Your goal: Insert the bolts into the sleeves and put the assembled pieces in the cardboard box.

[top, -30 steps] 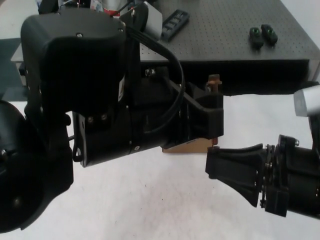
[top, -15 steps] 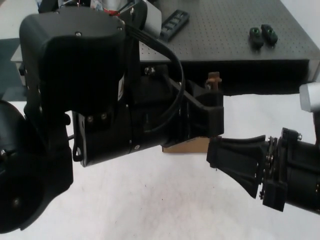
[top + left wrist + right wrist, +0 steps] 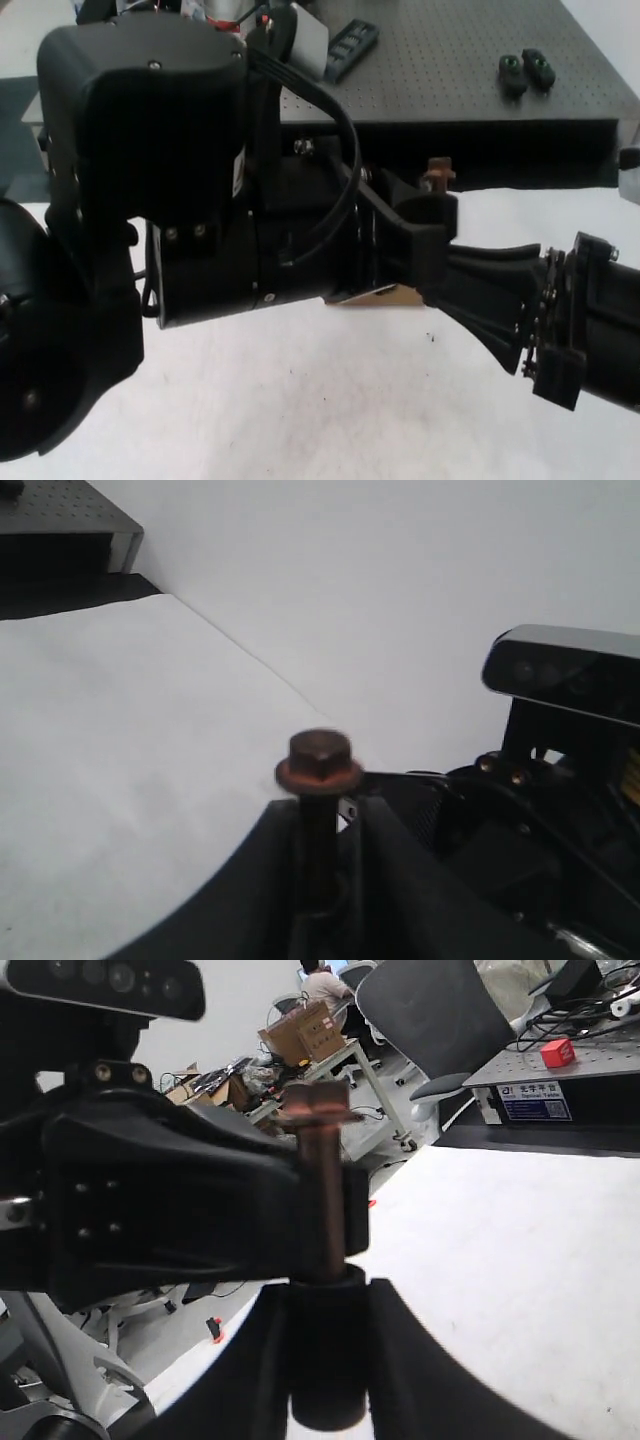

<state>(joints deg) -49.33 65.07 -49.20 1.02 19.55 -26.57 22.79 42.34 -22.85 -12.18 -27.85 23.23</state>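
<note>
A copper-coloured bolt (image 3: 320, 762) with a flanged hex head stands upright, and my left gripper (image 3: 322, 825) is shut on its shaft. In the high view the bolt head (image 3: 437, 171) pokes up above the left gripper (image 3: 432, 215) at mid-bench. My right gripper (image 3: 325, 1305) is shut on a black sleeve (image 3: 325, 1370) directly under the bolt (image 3: 320, 1185), whose lower end meets the sleeve's top. The right gripper (image 3: 445, 285) comes in from the right, touching the left one. A sliver of the cardboard box (image 3: 385, 296) shows beneath the left arm.
A black perforated platform (image 3: 450, 60) fills the back of the bench, with two small black-and-green parts (image 3: 525, 70) and a dark slotted tray (image 3: 350, 45) on it. White cloth (image 3: 330, 400) covers the near bench. The left arm's bulk hides the left half.
The right gripper with the sleeve has moved up until it sits under the bolt. The left gripper and bolt have shifted slightly right.
</note>
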